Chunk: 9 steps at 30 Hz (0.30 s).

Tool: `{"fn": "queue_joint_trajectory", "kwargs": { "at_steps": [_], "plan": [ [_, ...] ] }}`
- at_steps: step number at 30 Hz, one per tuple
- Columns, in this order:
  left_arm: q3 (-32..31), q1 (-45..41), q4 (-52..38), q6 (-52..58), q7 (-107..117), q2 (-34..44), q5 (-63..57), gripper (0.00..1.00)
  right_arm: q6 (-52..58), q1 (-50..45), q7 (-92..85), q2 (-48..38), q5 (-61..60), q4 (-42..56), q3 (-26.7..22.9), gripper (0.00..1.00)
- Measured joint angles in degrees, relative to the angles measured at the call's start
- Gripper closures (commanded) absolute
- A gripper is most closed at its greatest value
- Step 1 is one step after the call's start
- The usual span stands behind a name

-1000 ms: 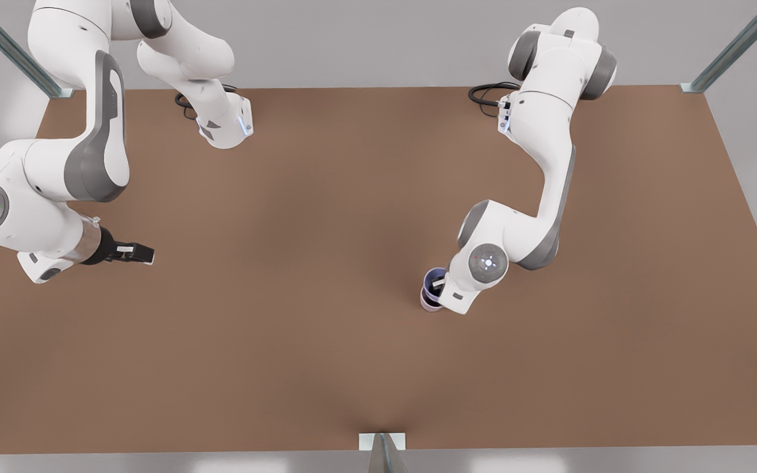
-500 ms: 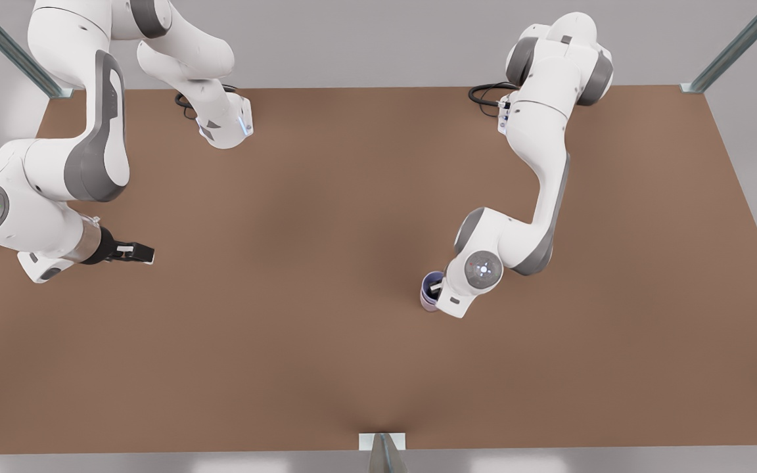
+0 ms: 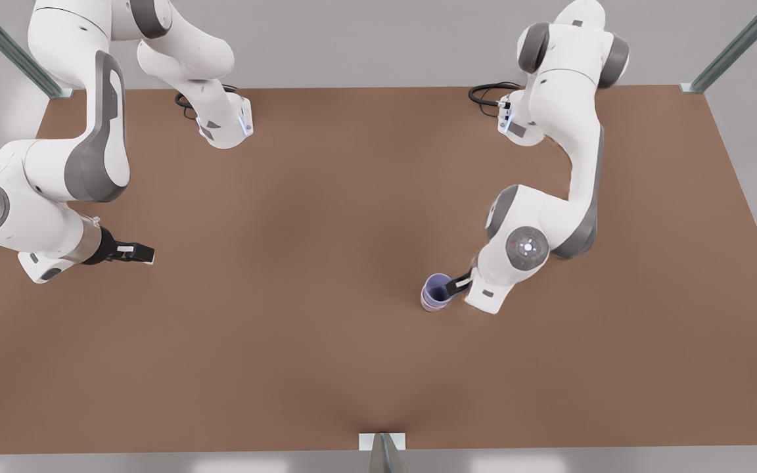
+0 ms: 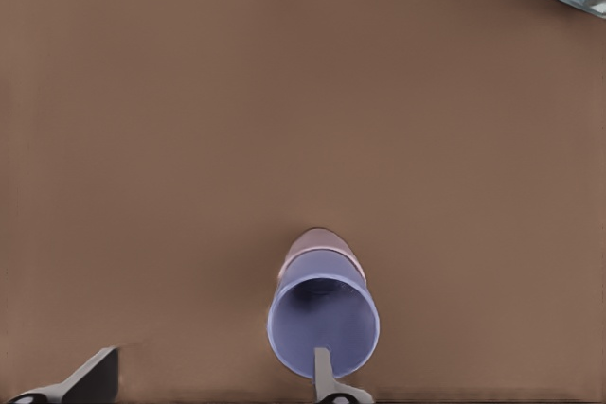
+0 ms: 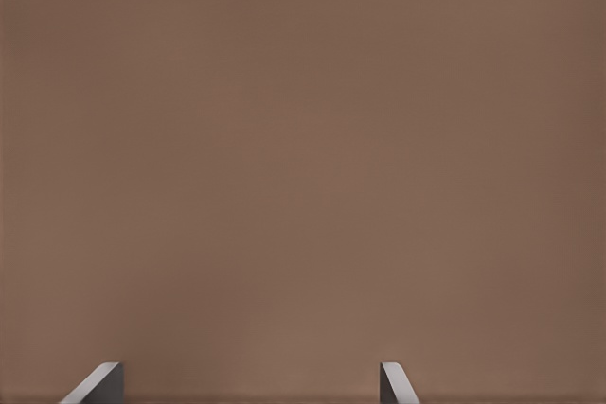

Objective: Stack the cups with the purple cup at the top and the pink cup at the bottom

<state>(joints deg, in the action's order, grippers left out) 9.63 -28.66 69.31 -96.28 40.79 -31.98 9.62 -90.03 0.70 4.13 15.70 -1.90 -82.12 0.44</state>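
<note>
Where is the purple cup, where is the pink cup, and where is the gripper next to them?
purple cup (image 4: pixel 324 321): left wrist view, on its dark inside.
pink cup (image 4: pixel 320 239): left wrist view, on the side wall showing below the purple cup.
left gripper (image 3: pixel 458 284): front view, by the fingertip at the purple cup's rim.

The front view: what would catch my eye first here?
Probably the purple cup nested in the pink cup, standing on the brown table right of centre. The left gripper hangs at its rim, jaws open, one fingertip over the opening. The right gripper waits near the front view's left edge, open.
</note>
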Motion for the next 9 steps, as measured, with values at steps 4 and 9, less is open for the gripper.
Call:
{"fn": "queue_joint_trajectory", "kwargs": {
  "at_steps": [4, 9],
  "plan": [
    [11.37, 0.97, -0.28, 9.61, -7.44, 7.67, -1.85, 0.00, 0.00, 0.00, -0.01, 0.00, -0.01, 0.00, 0.00, 0.00],
    [-0.83, 14.12, 8.67, 12.86, -17.83, 17.16, -7.32, 0.00, 0.00, 0.04, -0.02, -0.02, -0.20, -0.02, -0.04, 0.00]
  ]
}}
